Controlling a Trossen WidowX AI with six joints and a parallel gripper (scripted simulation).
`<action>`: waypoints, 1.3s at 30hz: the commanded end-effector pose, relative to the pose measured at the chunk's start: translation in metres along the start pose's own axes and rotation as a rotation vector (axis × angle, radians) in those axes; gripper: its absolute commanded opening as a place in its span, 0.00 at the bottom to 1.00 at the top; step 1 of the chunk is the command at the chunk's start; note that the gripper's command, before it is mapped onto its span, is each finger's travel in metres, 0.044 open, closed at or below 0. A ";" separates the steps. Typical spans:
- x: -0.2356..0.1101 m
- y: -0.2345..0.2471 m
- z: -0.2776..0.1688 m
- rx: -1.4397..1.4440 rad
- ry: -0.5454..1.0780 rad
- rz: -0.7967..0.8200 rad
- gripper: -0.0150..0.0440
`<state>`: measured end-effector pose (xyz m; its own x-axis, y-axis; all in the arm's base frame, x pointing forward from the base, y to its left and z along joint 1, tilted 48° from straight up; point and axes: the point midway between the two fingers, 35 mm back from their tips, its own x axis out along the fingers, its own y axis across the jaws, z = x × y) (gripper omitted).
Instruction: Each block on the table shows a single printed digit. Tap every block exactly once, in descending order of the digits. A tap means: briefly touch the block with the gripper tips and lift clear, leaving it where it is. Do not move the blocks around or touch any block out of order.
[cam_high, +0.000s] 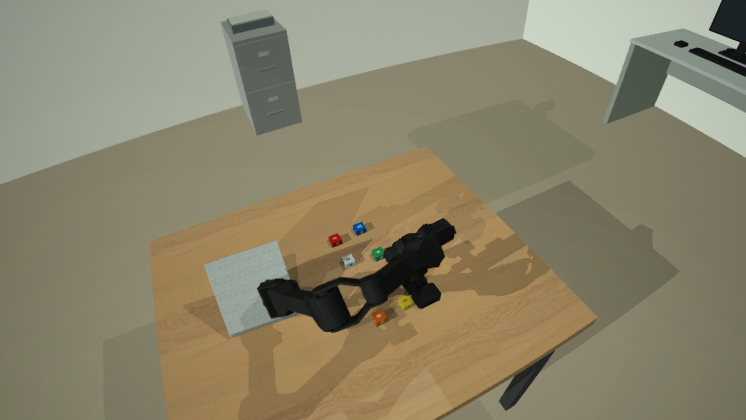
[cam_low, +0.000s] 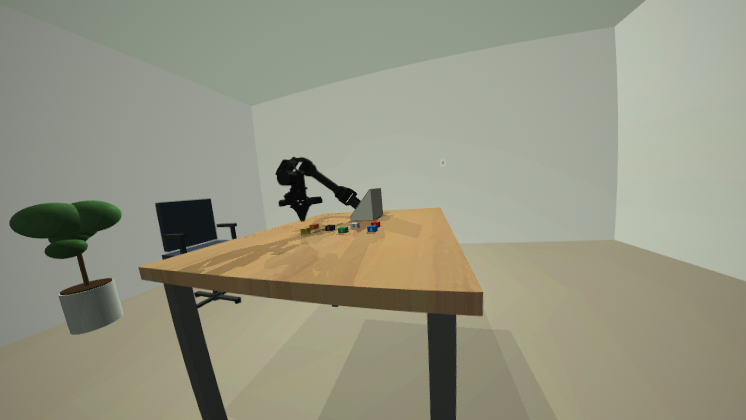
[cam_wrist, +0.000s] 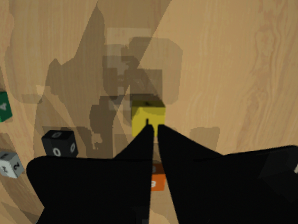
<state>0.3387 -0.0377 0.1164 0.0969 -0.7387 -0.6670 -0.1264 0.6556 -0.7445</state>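
Several small digit blocks lie on the wooden table (cam_high: 469, 339). They are red (cam_high: 335, 239), blue (cam_high: 358, 228), green (cam_high: 377, 253) (cam_wrist: 3, 106), white (cam_high: 348, 260) (cam_wrist: 8, 164), yellow (cam_high: 405, 302) (cam_low: 305, 230) (cam_wrist: 148, 117), orange (cam_high: 379, 317) (cam_wrist: 157, 183) and black (cam_low: 329, 227) (cam_wrist: 60, 143). The arm hides the black block in the top view. My gripper (cam_low: 302, 217) (cam_wrist: 154, 129) is shut with nothing between the fingers. It points down a little above the yellow block, tips over the block's near edge. Some of the digits can be read in the wrist view.
The arm's grey base plate (cam_high: 240, 281) stands at the table's left side. A filing cabinet (cam_high: 263, 73), a desk (cam_high: 678, 62), an office chair (cam_low: 187, 224) and a potted plant (cam_low: 78, 260) stand off the table.
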 end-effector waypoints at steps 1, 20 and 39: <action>-0.041 0.002 0.003 0.003 -0.009 0.007 0.29; -0.074 0.114 -0.052 0.001 -0.006 0.008 0.29; 0.013 0.114 -0.051 0.002 -0.007 0.005 0.29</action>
<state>0.2756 0.0250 0.0286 0.1054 -0.7310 -0.6742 -0.1204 0.6636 -0.7383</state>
